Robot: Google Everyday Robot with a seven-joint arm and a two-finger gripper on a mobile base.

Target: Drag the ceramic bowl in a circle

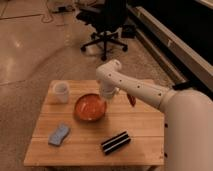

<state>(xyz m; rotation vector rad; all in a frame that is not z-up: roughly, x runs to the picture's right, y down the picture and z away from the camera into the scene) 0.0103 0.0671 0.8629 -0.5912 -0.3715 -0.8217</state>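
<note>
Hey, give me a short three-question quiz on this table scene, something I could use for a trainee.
1. True or false: the gripper is at the rim of the bowl.
2. Which thing lies nearest the front left corner of the table, as the camera sees it? A) cup B) sponge C) black block
3. Fill in: the bowl's inside is coloured ___.

Key: 1 true. 2 B. 3 orange-red.
</note>
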